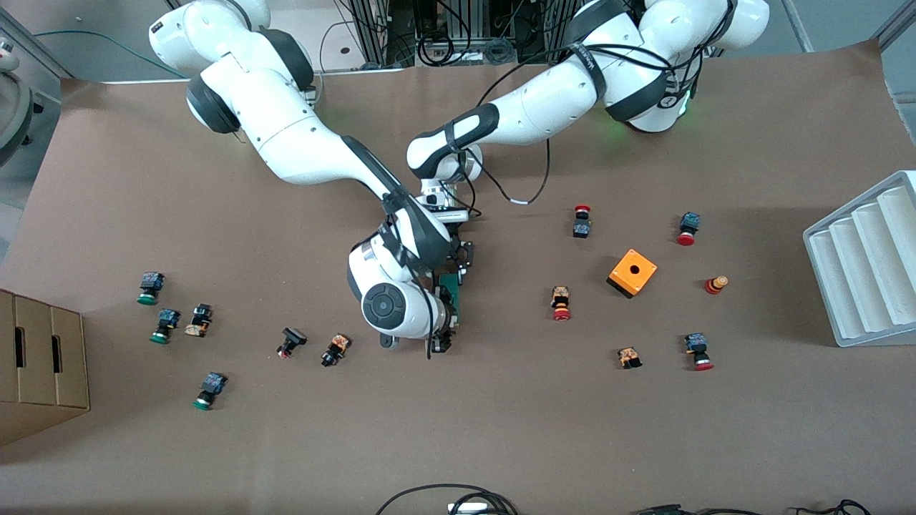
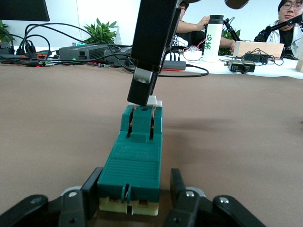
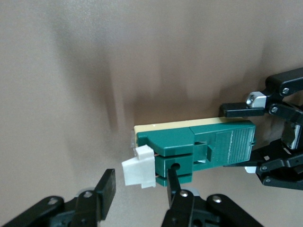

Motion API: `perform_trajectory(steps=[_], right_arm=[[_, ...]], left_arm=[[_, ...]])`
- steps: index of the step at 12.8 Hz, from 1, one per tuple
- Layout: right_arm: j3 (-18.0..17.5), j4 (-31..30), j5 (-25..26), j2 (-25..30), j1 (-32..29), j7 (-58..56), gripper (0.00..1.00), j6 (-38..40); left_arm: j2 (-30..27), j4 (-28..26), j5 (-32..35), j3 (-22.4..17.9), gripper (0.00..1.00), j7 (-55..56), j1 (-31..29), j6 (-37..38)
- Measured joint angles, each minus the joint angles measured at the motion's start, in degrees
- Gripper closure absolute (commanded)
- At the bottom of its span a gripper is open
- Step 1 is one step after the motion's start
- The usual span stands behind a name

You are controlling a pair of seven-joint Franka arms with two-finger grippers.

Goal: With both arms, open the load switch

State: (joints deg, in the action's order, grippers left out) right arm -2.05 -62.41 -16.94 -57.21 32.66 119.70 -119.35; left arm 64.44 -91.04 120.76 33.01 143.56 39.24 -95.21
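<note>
Flanking the load switch (image 2: pixel 135 165), both end effectors crowd its ends.

In the front view the right arm (image 1: pixel 386 286) covers most of the load switch (image 1: pixel 451 290); only a green strip shows. The right gripper (image 1: pixel 441 342) is mostly hidden under the wrist. Both wrist views cut off their own grippers at the edge. The small push buttons (image 1: pixel 336 350) are too small to read.
</note>
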Motion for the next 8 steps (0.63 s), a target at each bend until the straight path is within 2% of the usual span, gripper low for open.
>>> perform_trajectory(steps=[4,8], right_arm=[[0.00,0.00,-0.31,-0.02,-0.01,0.29,0.58,0.00],[0.04,0.01,-0.75,-0.05,-0.07,0.37,0.62,0.00]], left_arm=[[0.01,-0.03,-0.22,0.04,0.54,0.00,-0.01,0.25],[0.00,-0.12,-0.46,0.08,0.54,0.00,-0.01,0.63]])
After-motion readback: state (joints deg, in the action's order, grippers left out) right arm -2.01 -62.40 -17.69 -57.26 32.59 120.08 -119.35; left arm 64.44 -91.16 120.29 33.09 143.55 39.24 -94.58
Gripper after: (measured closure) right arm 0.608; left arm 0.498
